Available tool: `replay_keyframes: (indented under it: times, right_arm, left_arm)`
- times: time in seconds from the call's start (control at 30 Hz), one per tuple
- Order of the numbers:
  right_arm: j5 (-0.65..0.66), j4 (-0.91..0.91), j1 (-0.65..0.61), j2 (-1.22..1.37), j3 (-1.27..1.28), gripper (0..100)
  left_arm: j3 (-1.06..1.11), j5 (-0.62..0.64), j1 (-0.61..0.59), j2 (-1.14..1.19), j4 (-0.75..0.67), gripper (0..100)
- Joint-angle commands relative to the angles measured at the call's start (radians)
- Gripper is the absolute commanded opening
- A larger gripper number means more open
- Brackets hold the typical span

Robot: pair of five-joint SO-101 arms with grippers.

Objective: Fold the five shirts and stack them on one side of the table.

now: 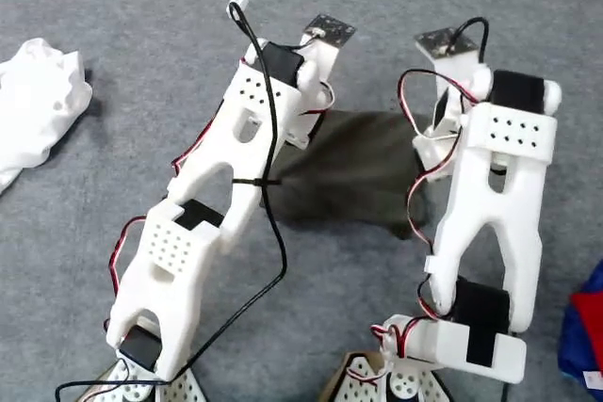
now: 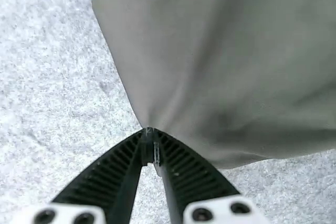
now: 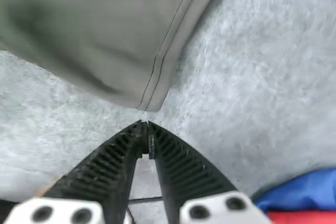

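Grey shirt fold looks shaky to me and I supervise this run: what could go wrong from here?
1. The left hand pinches only a thin bit of the grey shirt at its edge; a pull might slip it free.
2. The right hand is shut just short of the hem corner, seemingly holding nothing, so a lift could raise one side only and skew the fold.

The left gripper [image 2: 149, 136] has its black ribbed fingers [image 2: 181, 169] pressed together at the tips, pinching a fold of the grey shirt [image 2: 226, 66]. The cloth gathers into creases at the pinch and fans out away from the tips, with one straight edge running to a squared corner. It lies on the speckled grey worktop [image 2: 52, 77], which shows on both sides of it. Two white screw mounts sit at the fingers' base.
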Motion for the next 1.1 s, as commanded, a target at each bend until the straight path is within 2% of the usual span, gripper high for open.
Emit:
replay_keyframes:
  times: [0.0,0.1,0.23,0.43,0.5,0.67,0.73,1.07]
  right_arm:
    - [-0.157,0.026,-0.007,-0.054,0.015,0.6]
    - [-0.361,0.025,-0.010,-0.116,0.131,0.9]
    - [-0.532,0.018,-0.010,-0.183,0.268,0.9]
    - [-0.884,-0.120,-0.061,-0.188,0.453,0.9]
    - [-0.942,-0.176,-0.105,-0.188,0.522,2.6]
    - [-1.069,-0.281,-0.188,-0.188,0.615,19.7]
    - [-1.092,-0.311,-0.197,-0.188,0.619,23.6]
    - [-1.264,-0.554,-0.219,-0.119,0.645,24.2]
  left_arm:
    - [-0.018,-0.009,-0.009,-0.108,0.012,2]
    - [0.046,-0.011,-0.009,-0.191,0.012,2]
    - [0.169,-0.040,-0.009,-0.317,0.012,2]
    - [0.338,-0.068,-0.011,-0.489,0.012,2]
    - [0.370,-0.068,-0.011,-0.527,0.012,2]
    - [0.390,-0.068,-0.012,-0.567,0.012,2]
    - [0.387,-0.068,-0.012,-0.573,0.012,2]
    - [0.387,-0.068,-0.012,-0.575,0.012,2]
